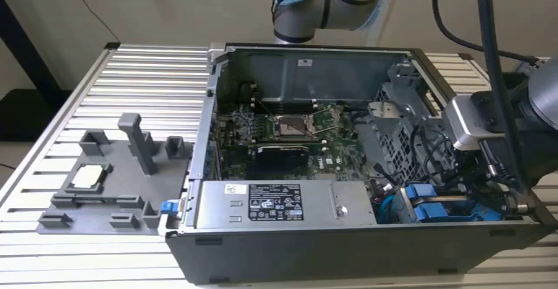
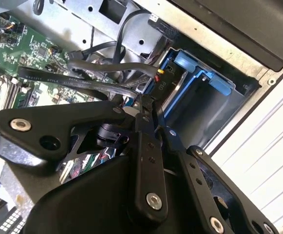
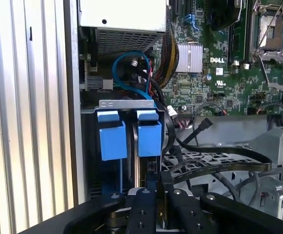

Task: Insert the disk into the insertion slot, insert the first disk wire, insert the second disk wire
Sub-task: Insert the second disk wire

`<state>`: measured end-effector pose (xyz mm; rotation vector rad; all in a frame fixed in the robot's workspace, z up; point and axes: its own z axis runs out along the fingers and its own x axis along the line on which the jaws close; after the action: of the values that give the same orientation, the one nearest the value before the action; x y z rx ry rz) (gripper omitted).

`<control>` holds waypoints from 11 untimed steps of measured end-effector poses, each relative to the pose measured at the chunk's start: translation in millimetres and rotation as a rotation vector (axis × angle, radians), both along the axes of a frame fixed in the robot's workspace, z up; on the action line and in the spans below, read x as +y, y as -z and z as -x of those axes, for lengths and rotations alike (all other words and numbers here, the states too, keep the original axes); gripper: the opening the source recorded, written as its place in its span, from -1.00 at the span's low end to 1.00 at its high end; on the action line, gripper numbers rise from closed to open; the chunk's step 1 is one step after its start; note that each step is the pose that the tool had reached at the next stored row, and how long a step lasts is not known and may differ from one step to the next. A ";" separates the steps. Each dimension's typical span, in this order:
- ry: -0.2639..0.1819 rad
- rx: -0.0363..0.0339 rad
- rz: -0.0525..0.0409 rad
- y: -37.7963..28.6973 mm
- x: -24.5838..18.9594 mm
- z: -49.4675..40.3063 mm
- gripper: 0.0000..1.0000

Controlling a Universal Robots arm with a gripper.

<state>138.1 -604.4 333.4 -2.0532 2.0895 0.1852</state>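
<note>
1. PC case (image 1: 349,250) – open tower lying on its side on ribbed metal bench (image 1: 148,73); interior exposed to exterior view.
2. Motherboard (image 1: 288,129) – green, w/ bare CPU socket at centre; also seen in first wrist view (image 3: 229,73) w/ finned heatsink (image 3: 189,57).
3. Power supply (image 1: 279,204) – silver box w/ white label, along case's near wall in exterior view.
4. Drive bay (image 1: 445,207) – corner of case toward exterior view's right. Two blue carrier fronts sat side by side in it in first wrist view: one nearer case wall (image 3: 112,136), one nearer motherboard (image 3: 149,134). Which of them belonged to the disk could not be told; a silver drive edge was visible between them.
5. Blue cable (image 3: 126,78) – looped betw. bay and power supply.
6. Flat black cables (image 3: 214,161) – draped across grey metal cage beside bay.
7. Gripper (image 3: 153,195) – black linkage fingers, tips drawn close together w/ only a narrow gap, poised just in front of carrier front nearer motherboard. In second wrist view (image 2: 146,105) tips pinched near a black cable w/ connector end (image 2: 158,73); whether anything was actually clamped could not be told.
8. Grey fixture tray (image 1: 114,184) – on bench, toward exterior view's left of case; upright posts, one small light-coloured part (image 1: 90,175) seated in it.
9. Arm (image 1: 323,1) – silver/blue joints above case's far wall.
</note>
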 end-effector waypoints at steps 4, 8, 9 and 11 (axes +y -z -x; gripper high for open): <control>0.000 -0.0001 -0.0013 0.9 0.0 0.0 -0.65; 0.000 0.0000 0.0001 -0.1 0.0 0.0 -0.52; 0.000 0.0002 0.0000 -1.4 0.0 0.0 -0.52; 0.000 0.0008 -0.0003 -6.5 0.0 0.1 -0.52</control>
<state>138.1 -604.4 339.9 -2.0532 2.0899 0.1863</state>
